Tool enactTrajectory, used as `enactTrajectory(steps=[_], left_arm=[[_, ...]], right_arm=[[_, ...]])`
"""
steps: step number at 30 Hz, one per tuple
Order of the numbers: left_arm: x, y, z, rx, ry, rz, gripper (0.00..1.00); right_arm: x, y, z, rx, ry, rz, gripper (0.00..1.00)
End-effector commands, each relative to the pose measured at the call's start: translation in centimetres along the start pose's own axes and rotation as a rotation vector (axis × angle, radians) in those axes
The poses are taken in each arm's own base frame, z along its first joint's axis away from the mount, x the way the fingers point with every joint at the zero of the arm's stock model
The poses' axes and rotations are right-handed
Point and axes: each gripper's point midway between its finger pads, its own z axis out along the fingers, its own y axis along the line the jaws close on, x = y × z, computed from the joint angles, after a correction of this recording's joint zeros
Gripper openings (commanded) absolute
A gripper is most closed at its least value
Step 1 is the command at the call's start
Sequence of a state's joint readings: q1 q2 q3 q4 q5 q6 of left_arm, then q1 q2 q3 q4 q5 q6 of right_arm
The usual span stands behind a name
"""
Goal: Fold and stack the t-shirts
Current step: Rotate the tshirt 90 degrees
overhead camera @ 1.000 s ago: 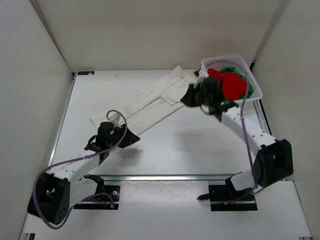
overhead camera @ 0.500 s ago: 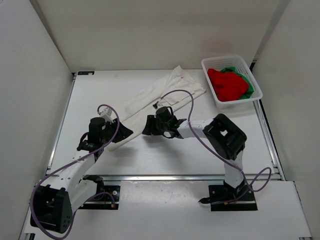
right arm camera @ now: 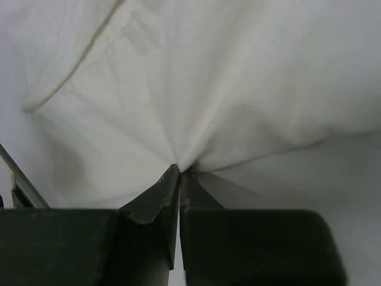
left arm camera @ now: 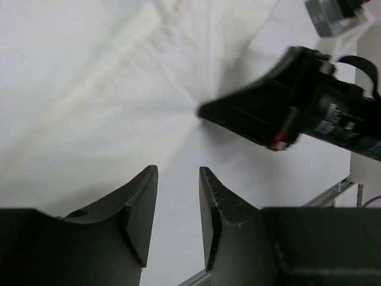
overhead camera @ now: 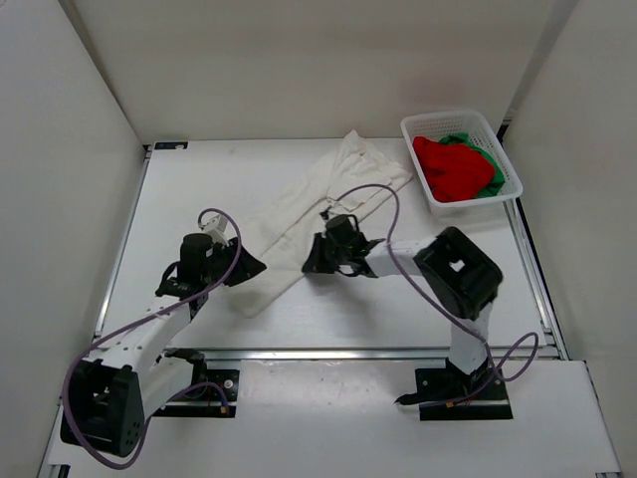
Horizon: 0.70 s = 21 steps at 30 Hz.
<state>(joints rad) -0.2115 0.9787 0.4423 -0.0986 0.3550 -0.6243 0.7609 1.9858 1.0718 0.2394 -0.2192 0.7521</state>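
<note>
The white t-shirt (overhead camera: pixel 299 199) lies stretched diagonally across the table, from the near left up to the far right. My right gripper (overhead camera: pixel 312 265) is shut on a pinch of its cloth at the near edge, and folds fan out from the jaws (right arm camera: pixel 178 169). My left gripper (overhead camera: pixel 254 267) hovers open just left of it over the shirt's lower end (left arm camera: pixel 89 89), with nothing between the fingers (left arm camera: pixel 143 202). In the left wrist view the right gripper (left arm camera: pixel 201 110) shows at the upper right, nipping the cloth. The red t-shirt (overhead camera: pixel 453 167) and the green t-shirt (overhead camera: pixel 495 181) lie bunched in the basket.
A white lattice basket (overhead camera: pixel 438 119) stands at the far right corner. Grey walls close in the table on three sides. A metal rail (overhead camera: pixel 328 352) runs along the near edge, by the arm bases. Purple cables loop off both arms.
My right arm swung from beside the basket to the shirt's near edge and shut on the cloth. The shirt's lower end shifted toward the near side. My left gripper moved slightly left.
</note>
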Motion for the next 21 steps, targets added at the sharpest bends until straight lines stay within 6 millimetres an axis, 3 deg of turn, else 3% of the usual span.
enactTrajectory(steps=[1,2,3,4,5,8,11,15,17,21], left_arm=[[-0.1,-1.1,0.2,0.024,0.011,0.054,0.45],[0.9,-0.9,0.4,0.018,0.042,0.068,0.46],[0.8,-1.0,0.5,0.010,0.043,0.074,0.46],[1.6,-1.2,0.6,0.015,0.069,0.075,0.47],[2.2,-1.4,0.7,0.013,0.084,0.093,0.49],[4.2,-1.2,1.0,-0.020,0.145,0.150,0.54],[5.9,0.5,0.6,-0.095,0.195,0.187,0.61],[6.5,3.3,-0.3,-0.207,0.183,0.210,0.64],[6.8,4.8,-0.7,-0.245,0.179,0.193,0.67],[7.6,5.7,-0.8,-0.290,0.189,0.199,0.67]], right_arm=[[-0.1,-5.0,-6.0,0.081,0.012,-0.011,0.00],[1.2,-5.9,-7.9,0.079,0.040,-0.008,0.00],[0.7,-7.5,-9.2,0.095,0.031,-0.011,0.00],[1.6,-9.4,-11.2,0.123,0.056,0.007,0.00],[2.2,-9.7,-12.8,0.115,0.067,0.022,0.03],[2.7,-10.7,-16.4,0.108,0.033,0.015,0.32],[4.3,-11.3,-18.8,0.146,0.003,0.042,0.39],[8.5,-9.8,-19.6,0.113,0.041,0.074,0.38],[11.3,-8.0,-19.3,0.065,0.094,0.075,0.39],[13.6,-6.0,-18.8,0.014,0.118,0.102,0.39]])
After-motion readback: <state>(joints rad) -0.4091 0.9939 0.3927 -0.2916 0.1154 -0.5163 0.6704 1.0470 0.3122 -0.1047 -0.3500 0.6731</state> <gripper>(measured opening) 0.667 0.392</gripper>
